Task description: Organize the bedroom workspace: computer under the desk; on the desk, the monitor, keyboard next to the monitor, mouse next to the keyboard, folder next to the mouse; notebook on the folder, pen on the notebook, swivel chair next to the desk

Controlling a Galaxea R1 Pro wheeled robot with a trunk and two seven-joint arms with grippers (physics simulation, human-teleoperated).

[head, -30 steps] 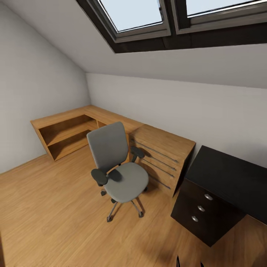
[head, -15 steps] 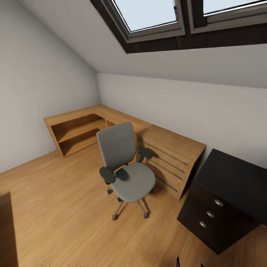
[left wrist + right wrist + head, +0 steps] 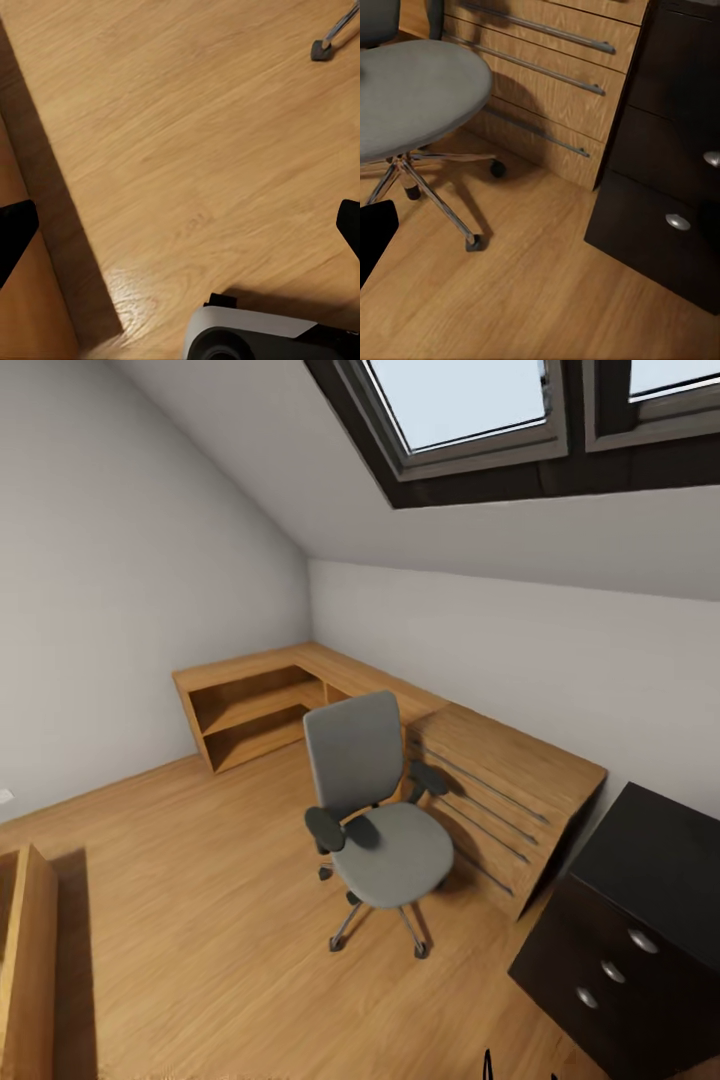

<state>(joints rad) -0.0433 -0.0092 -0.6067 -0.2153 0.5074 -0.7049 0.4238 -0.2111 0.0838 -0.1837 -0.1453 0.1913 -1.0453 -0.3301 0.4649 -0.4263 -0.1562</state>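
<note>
Left gripper (image 3: pixel 181 229): two black fingertips (image 3: pixel 15 234) are seen at opposite edges of the left wrist view, held wide apart with nothing between them. The wrist is directed steeply downward. A rounded white-and-dark housing of the robot's body (image 3: pixel 255 334) is seen below that gripper.

Right gripper (image 3: pixel 376 238): one black finger is seen at the frame edge; the jaw spacing cannot be judged. This wrist is angled downward and forward.

Head view: two thin dark slivers (image 3: pixel 487 1064) are noted at the lower edge; the part cannot be identified.

Wooden drawer chest (image 3: pixel 505 800) adjoins low corner shelving (image 3: pixel 255 705) — skylights (image 3: pixel 470 405) overhead.
</note>
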